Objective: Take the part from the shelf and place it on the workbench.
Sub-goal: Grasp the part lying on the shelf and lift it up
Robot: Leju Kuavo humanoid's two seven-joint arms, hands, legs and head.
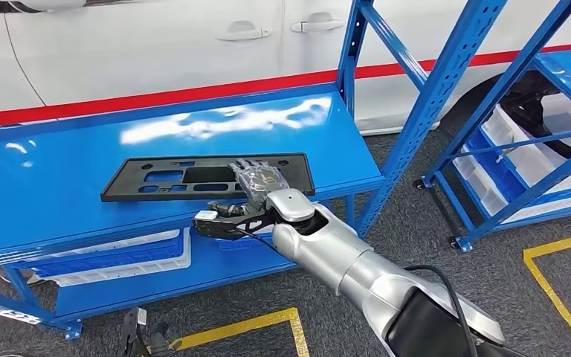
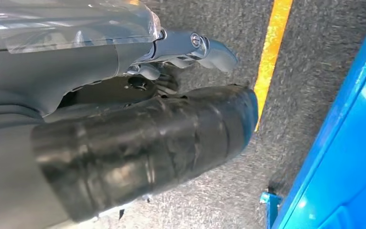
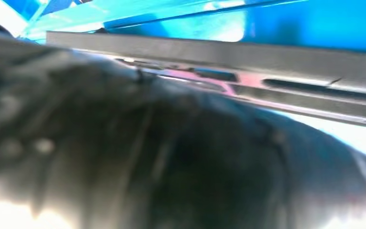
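Note:
The part is a flat black rectangular plate with cut-outs. It lies flat on the blue workbench, close to the front right edge. My right hand reaches in from the lower right, and its fingers rest spread on top of the part's near right end. Its thumb sticks out to the left in front of the bench edge, clear of the part. In the right wrist view the part's long edge runs close past the blurred dark hand. My left hand hangs over the grey floor, holding nothing.
A white car with a red stripe stands behind the bench. A blue shelf rack with white bins stands at the right. White and blue bins sit on the bench's lower shelf. Yellow lines mark the grey floor.

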